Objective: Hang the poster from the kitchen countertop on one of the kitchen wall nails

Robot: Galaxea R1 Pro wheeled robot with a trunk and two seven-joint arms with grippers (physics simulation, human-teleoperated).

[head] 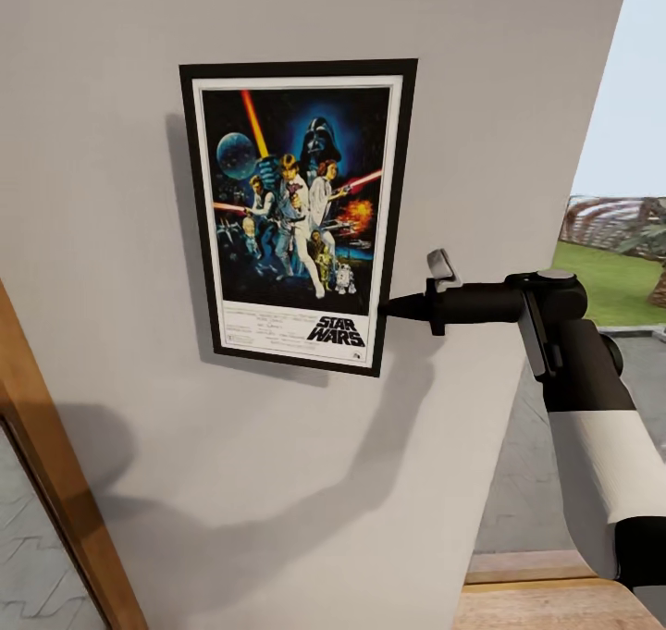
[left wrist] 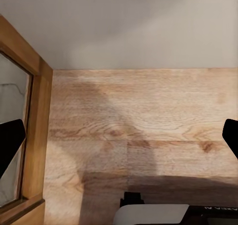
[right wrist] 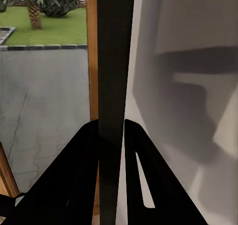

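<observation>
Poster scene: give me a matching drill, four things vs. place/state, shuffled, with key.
Things:
1. poster
2. right gripper
3. left gripper
4. lawn

Place or state:
A. outdoors, past the wall's right edge
B. held out in front of the grey wall, slightly tilted
C. fingers spread wide above a wooden floor
D. clamped on the frame's right edge near its lower corner

Pairs: 1-B, 2-D, 3-C, 4-A
</observation>
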